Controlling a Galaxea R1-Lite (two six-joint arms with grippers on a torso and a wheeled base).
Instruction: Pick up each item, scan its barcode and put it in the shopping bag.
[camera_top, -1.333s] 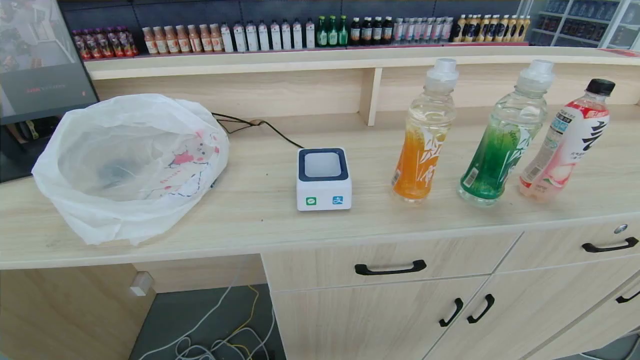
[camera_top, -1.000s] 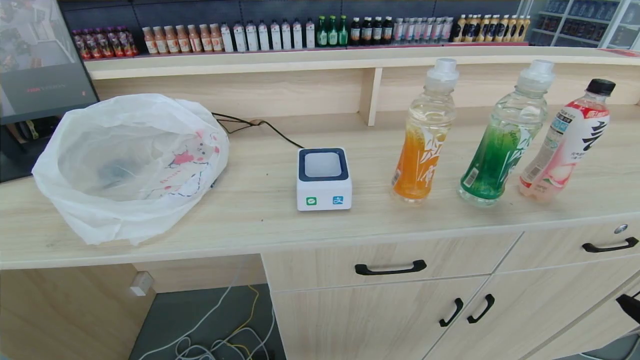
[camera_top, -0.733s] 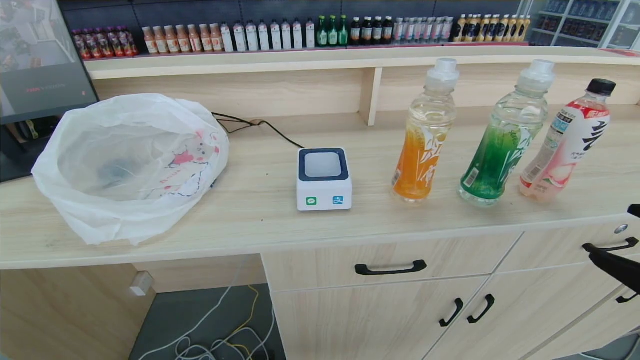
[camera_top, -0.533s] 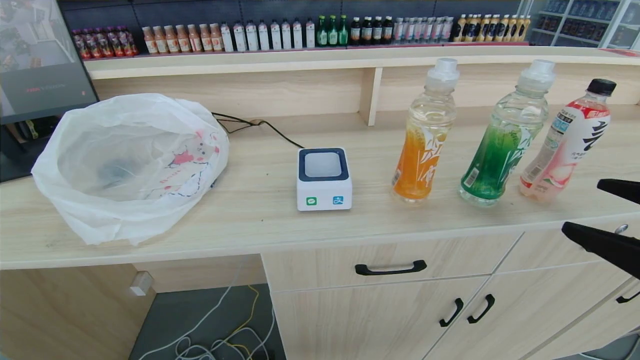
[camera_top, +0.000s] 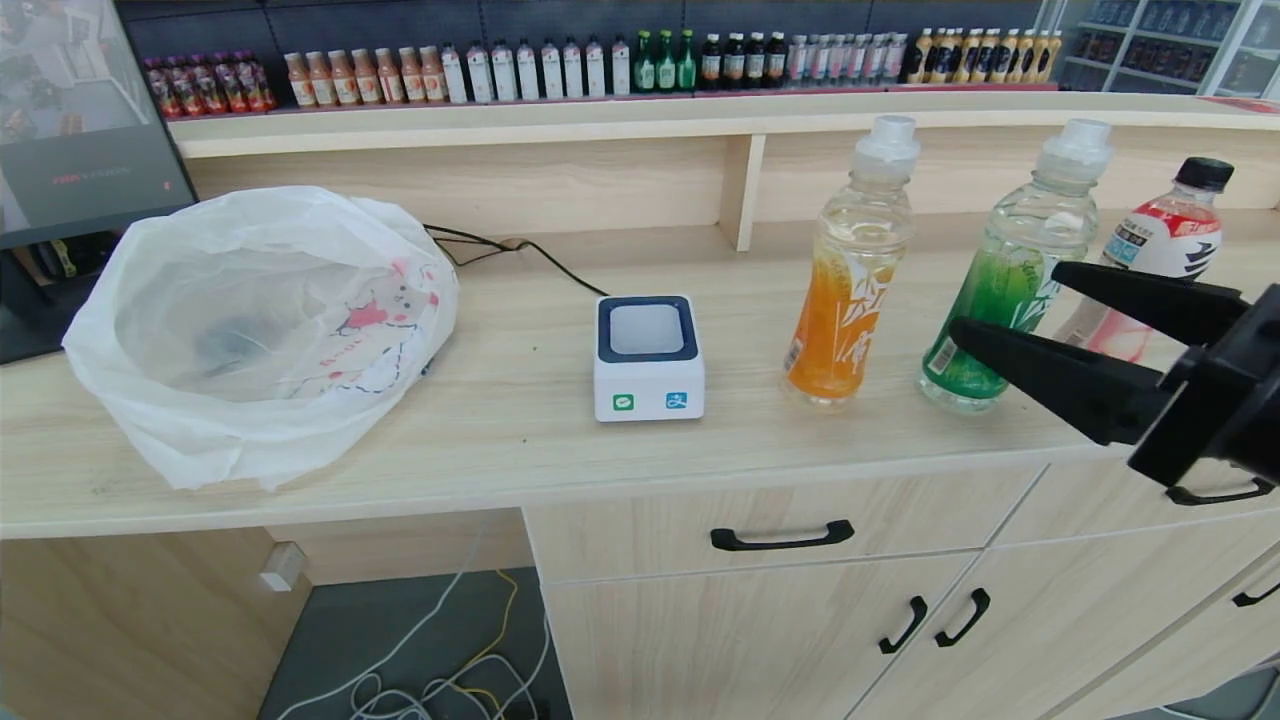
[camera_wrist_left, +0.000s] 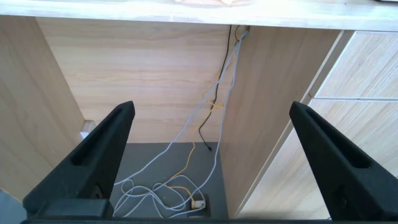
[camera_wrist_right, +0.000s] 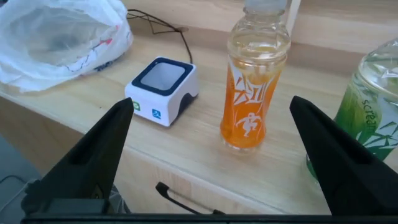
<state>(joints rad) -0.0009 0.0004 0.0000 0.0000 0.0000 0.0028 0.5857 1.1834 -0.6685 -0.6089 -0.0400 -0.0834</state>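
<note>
Pink bottle (camera_top: 1163, 233) half behind fingers (camera_top: 1140, 291)

Head camera looks down over counter (camera_top: 500, 430), right wrist nearer, sharing scanner (camera_top: 647, 357), left wrist below, facing cables (camera_wrist_left: 212, 102).

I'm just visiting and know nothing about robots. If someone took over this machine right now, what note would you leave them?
Right gripper: open, holding nothing, at the counter's front edge close to the green bottle and pink bottle.
Left gripper: open, holding nothing, low beneath the counter.
Things: orange bottle, green bottle and pink bottle stand upright in a row; scanner mid-counter; shopping bag open on the robot's left.
Done: nothing bagged yet.
Left: pick, scan and bag all three bottles.
</note>
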